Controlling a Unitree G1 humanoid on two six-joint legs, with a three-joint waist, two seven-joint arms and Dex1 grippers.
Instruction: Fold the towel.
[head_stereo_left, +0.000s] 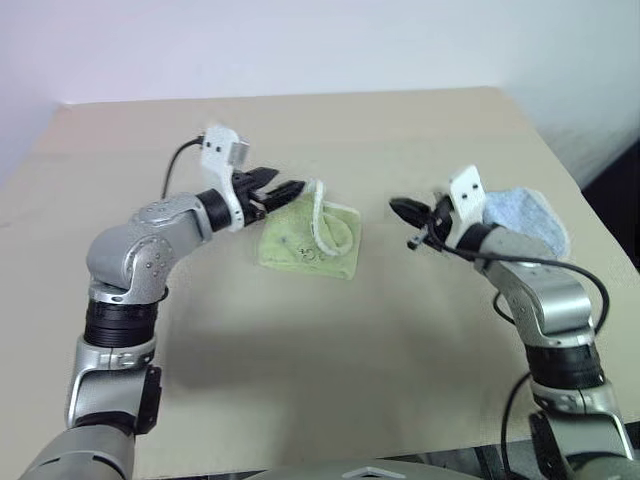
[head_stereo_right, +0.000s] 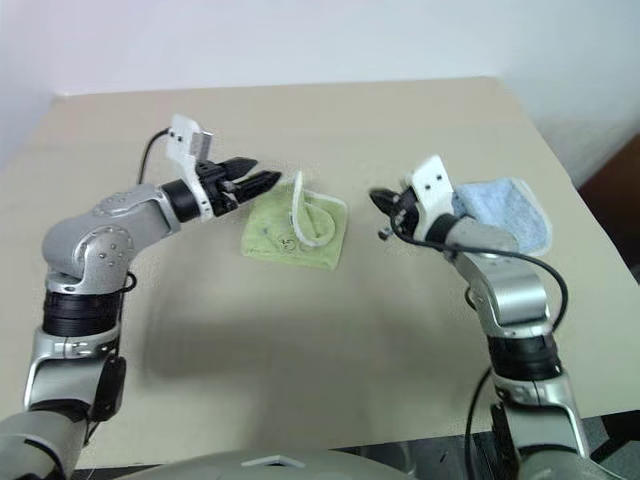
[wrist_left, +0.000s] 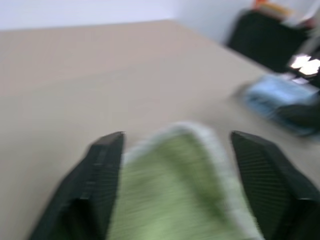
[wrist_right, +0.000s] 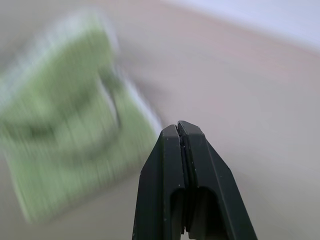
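Observation:
The light green towel lies folded into a small square in the middle of the table, with a flap of its white edging curling up on top. My left gripper hovers at the towel's left far corner, its fingers open. In the left wrist view the green cloth shows between and beyond the spread fingers, which do not pinch it. My right gripper is shut on nothing, a short way right of the towel and above the table. The right wrist view shows its closed fingertips with the towel beyond.
A smaller light blue towel lies folded at the table's right edge, partly behind my right wrist. The beige table stretches away behind the towel. A dark object stands beyond the table's right side.

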